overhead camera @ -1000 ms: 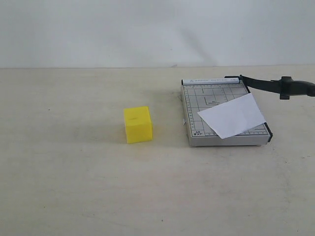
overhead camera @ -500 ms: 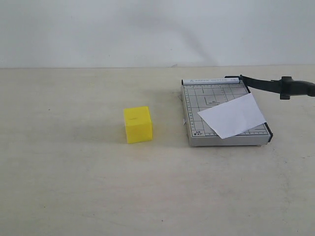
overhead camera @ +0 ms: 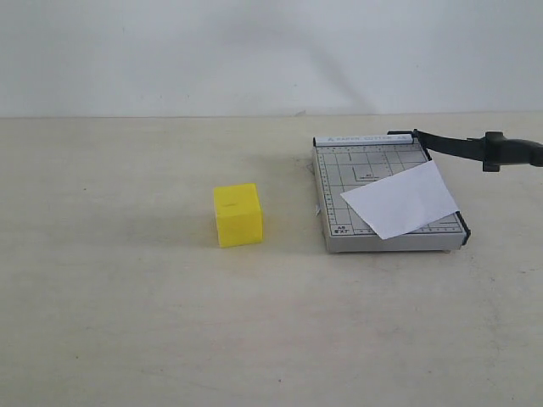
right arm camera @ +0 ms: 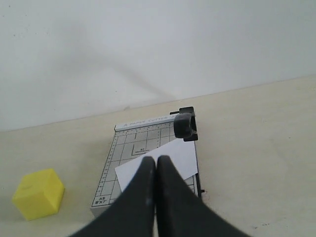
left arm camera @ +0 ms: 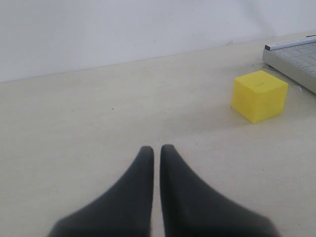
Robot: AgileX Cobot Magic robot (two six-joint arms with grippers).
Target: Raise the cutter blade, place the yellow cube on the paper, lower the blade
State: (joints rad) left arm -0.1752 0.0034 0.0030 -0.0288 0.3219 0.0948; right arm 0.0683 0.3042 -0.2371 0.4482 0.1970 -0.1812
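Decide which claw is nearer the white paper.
Right. The right claw points straight at the paper ahead; the left claw has the yellow cube between it and the cutter board, farther off.

You're at what looks like a lab test bench: a plain beige tabletop [overhead camera: 127, 322] runs back to a blank white wall [overhead camera: 254, 51], and on it sit staged props, a yellow cube [overhead camera: 237, 216] and a small grey paper cutter [overhead camera: 349, 170].

The cutter blade [overhead camera: 458, 146] stands raised off the grey board [overhead camera: 339, 182]. The paper [overhead camera: 399, 201] lies skewed on that board. The yellow cube [overhead camera: 237, 215] sits on the table [overhead camera: 127, 297], well apart from the board.
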